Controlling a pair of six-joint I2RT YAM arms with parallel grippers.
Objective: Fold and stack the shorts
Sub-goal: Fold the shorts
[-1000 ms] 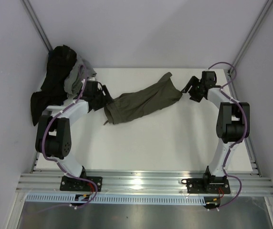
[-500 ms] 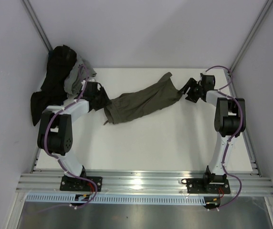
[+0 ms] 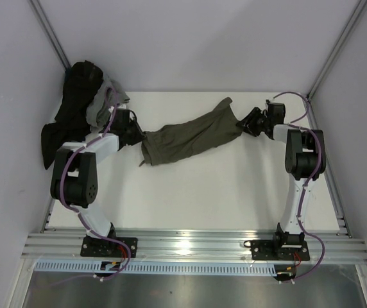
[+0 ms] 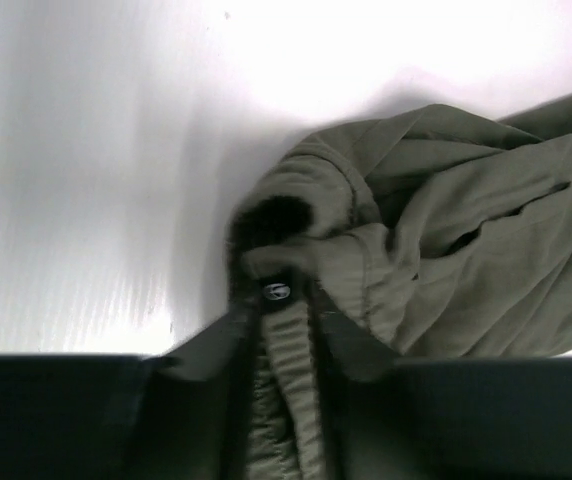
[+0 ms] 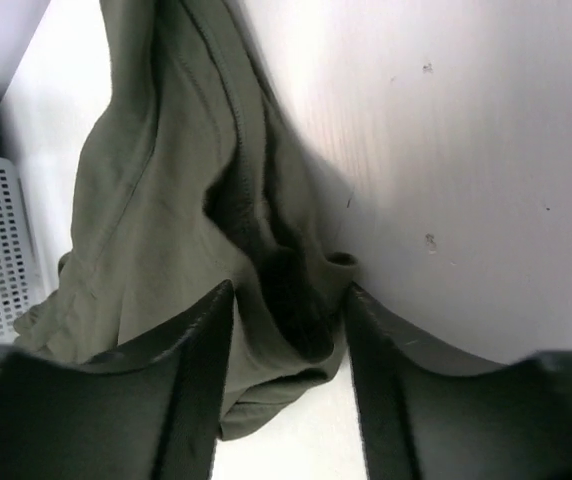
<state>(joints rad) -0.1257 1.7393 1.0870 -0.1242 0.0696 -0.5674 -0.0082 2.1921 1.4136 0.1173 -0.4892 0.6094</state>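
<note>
Left claw point(image 4: 278, 303) is clenching on one end of the shorts point(image 3: 193, 136). Right claw point(image 5: 286, 290) is straddling the other end, jaws apart; whether it is gripping, I cannot tell. The shorts are lying stretched across the white bench point(image 3: 203, 192), with dark clothes point(image 3: 74, 109) lying heaped at its far left corner.

The bench point(image 3: 222, 186) is a flat white rectangular top, bright under the light and closed in by pale wall panels point(image 3: 190, 45) on its left, far and right sides. A pair of olive-green soft fabric shorts point(image 3: 190, 136) lies on it toward the far edge, drawn out into a long crumpled band that slants from the nearer left end to the farther right end. A heap of black and grey clothes point(image 3: 81, 112) sits in the far left corner, trailing along the bench's left edge.
</note>
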